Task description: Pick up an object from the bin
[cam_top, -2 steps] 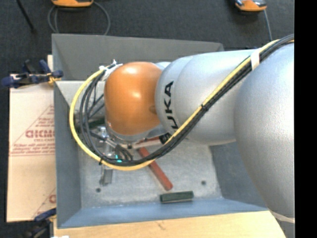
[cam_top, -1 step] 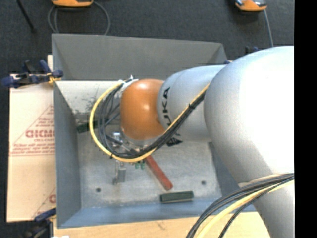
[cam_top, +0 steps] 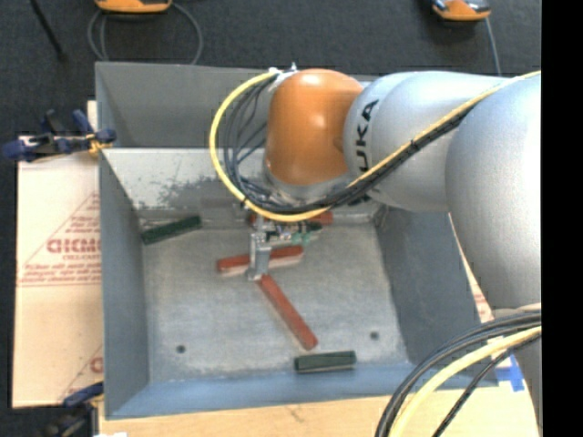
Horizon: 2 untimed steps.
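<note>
Hanging down near the middle of the bin [cam_top: 123, 271], the claw [cam_top: 260, 268] is seen with its tip right over a red stick [cam_top: 235, 264] that lies crosswise on the floor, about at that stick's middle. How far open the claw is can't be made out from up here. It's viewed almost end-on under the orange cover [cam_top: 305, 135] and the cables [cam_top: 217, 144], so released or clenched honestly can't be told, and nothing can be called gripped. Touching looks likely, since the tip overlaps the stick, but firm contact can't be confirmed either. Count-wise, more than four things are found in the bin, mostly little bars, red or green. A second red stick [cam_top: 290, 317] is laid slantwise, starting just below the claw tip, close to or touching the first one, and running toward the near right. One green stick [cam_top: 170, 229] is parked at the far left by the back wall, slightly tilted; another green stick [cam_top: 324, 362] is laid flat along the front wall, well apart from the rest.
</note>
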Tool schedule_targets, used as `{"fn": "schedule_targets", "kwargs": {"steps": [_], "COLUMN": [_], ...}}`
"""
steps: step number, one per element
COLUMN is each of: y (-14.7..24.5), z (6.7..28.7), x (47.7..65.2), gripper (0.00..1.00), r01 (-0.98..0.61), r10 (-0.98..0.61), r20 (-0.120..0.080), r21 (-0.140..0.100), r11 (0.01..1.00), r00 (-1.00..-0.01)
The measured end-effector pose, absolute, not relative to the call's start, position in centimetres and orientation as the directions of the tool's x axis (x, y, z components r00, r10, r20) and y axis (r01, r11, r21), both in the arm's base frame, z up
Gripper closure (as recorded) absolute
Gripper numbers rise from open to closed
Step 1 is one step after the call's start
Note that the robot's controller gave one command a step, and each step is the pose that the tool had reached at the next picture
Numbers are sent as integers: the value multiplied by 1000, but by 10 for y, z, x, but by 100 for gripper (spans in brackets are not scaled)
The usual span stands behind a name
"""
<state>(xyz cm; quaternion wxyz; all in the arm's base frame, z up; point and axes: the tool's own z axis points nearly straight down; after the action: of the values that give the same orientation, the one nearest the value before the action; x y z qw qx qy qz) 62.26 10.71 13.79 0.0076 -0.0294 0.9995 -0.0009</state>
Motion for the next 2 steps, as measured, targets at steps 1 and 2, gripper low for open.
{"fn": "schedule_targets", "kwargs": {"steps": [1, 2], "y": [93, 94], "z": [69, 71], "x": [632, 633], "gripper": [0, 100], "r01": [-243, -239], "r10": [-243, -239], "r20": [1, -4], "r21": [-1, 2], "r11": [970, 971], "r00": [-970, -971]}}
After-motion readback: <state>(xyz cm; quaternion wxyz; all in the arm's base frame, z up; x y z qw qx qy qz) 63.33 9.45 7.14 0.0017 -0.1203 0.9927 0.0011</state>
